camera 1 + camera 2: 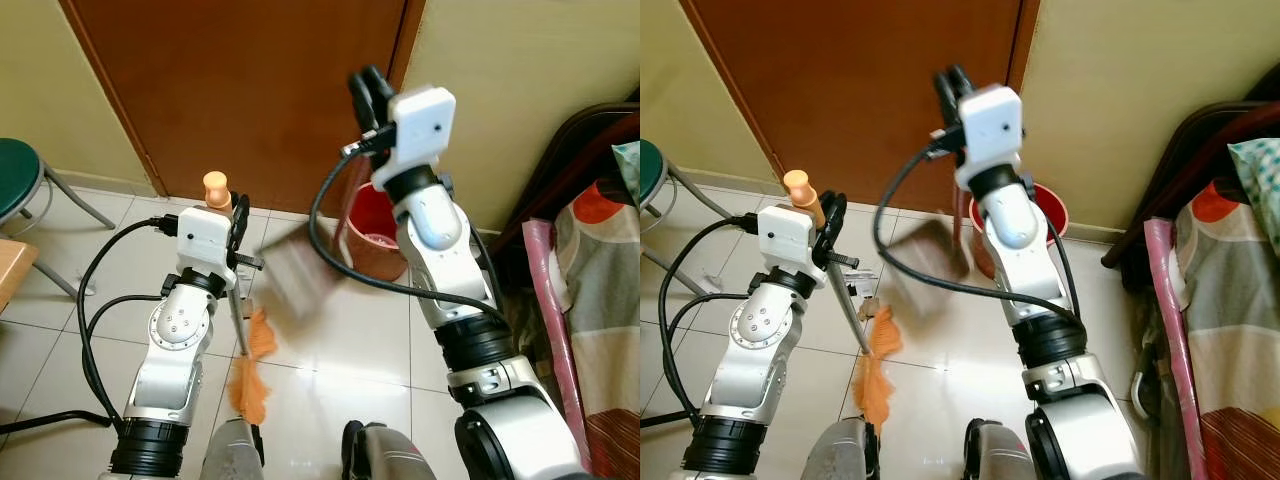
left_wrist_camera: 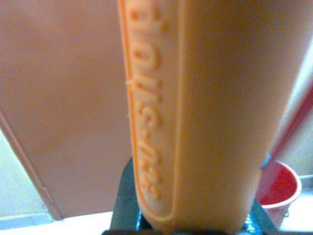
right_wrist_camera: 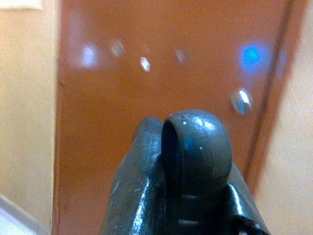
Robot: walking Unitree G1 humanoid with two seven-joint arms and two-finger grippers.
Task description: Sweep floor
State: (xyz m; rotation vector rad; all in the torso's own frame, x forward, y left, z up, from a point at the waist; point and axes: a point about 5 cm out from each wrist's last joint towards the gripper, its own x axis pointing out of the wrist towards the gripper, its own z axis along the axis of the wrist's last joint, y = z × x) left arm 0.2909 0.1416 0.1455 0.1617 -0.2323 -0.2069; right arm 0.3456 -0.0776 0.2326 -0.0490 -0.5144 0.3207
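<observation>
My left gripper (image 1: 238, 215) is shut on a broom, just under its orange grip (image 1: 216, 188). The grip (image 2: 195, 112) looms large in the left wrist view. The metal shaft runs down to orange bristles (image 1: 250, 370) on the white tiles just in front of my left foot. My right gripper (image 1: 368, 88) is raised high before the brown door (image 1: 250, 90), shut on the dark rounded end of a long handle (image 3: 195, 142). Below it hangs a brown dustpan (image 1: 295, 275), blurred, just above the floor and right of the broom shaft.
A red bucket (image 1: 375, 240) stands against the wall behind my right arm. A green stool (image 1: 15, 175) and a wooden edge (image 1: 12, 268) are at the left. A bed with a patterned cover (image 1: 600, 300) lines the right side. Black cables loop off both arms.
</observation>
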